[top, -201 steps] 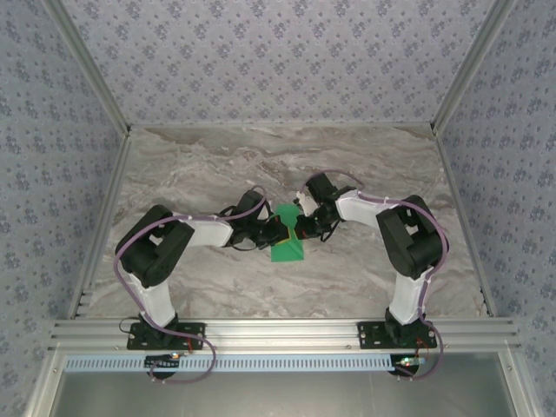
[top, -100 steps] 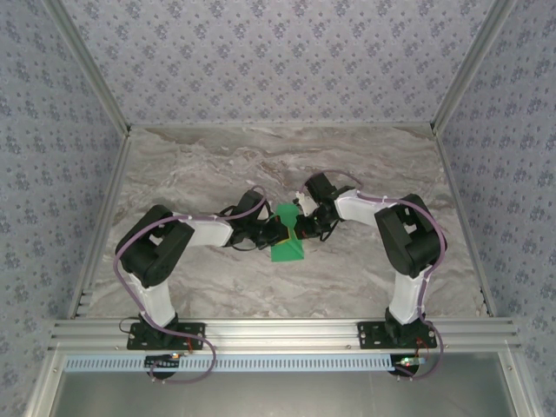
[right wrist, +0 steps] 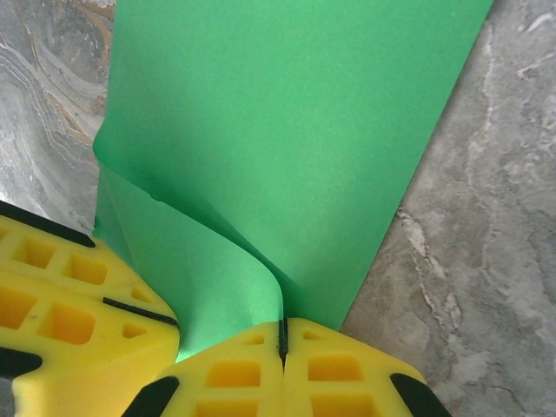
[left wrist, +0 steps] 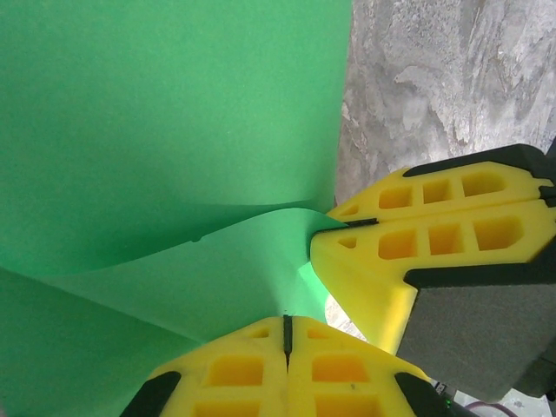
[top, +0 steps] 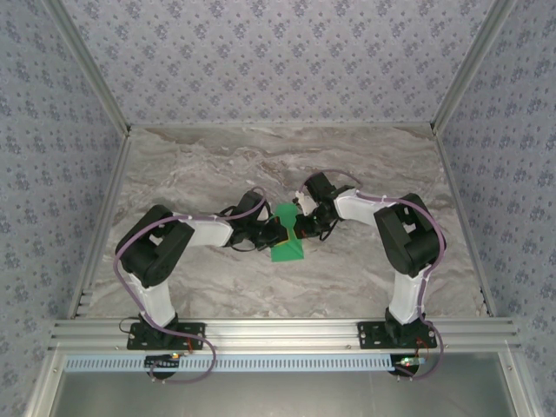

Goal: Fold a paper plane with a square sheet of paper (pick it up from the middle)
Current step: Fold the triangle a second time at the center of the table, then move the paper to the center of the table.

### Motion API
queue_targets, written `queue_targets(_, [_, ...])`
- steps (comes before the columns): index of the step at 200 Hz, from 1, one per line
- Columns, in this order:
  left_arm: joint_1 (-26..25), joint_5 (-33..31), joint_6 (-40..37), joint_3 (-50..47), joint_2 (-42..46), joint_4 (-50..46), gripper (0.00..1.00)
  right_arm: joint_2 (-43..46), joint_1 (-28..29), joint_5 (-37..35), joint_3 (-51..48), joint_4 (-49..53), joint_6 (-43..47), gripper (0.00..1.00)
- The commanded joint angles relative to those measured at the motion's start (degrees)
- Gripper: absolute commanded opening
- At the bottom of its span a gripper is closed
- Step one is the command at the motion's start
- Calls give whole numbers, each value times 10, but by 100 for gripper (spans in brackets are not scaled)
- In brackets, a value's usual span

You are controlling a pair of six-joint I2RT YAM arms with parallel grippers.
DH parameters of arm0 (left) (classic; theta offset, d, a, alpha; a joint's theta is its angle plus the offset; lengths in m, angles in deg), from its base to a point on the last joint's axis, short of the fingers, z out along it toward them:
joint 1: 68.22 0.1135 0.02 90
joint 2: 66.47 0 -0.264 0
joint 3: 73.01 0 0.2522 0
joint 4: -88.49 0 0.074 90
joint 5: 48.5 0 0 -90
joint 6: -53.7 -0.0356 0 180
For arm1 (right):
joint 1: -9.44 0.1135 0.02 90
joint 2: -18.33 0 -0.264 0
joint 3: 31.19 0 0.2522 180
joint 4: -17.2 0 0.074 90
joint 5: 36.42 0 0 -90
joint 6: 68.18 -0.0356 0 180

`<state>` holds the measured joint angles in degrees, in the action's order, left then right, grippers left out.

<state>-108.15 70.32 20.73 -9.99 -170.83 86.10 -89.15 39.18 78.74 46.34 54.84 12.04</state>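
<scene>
Green paper on the desk; left claw and right claw, close together, each clamp shut on its raised fold

One paper sheet and two pincers.

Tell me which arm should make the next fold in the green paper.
Probably the right. The right claw is shut on a raised flap of the paper, flat sheet stretching ahead; the left claw, shut on it alongside, could anchor.
</scene>
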Motion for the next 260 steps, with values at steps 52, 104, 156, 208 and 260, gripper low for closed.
queue_targets(52, [-3, -14, -5, -16, -11, -14, 0, -23, -3, -5, 15, 17, 5, 7])
queue_targets(104, [-4, -30, -5, -19, -14, -31, 0, -24, -4, -5, 17, 20, 6, 7])
queue_targets(156, [-4, -45, -4, -18, -20, -56, 0, -16, -3, -6, 26, 29, 3, 11])
queue_targets(208, [-4, -47, -2, -22, -23, -59, 0, 42, -11, -29, 34, 37, -39, 31])
queue_targets(260, [-4, -45, -29, -19, -17, -66, 0, 154, -21, -26, -70, -18, -122, 44])
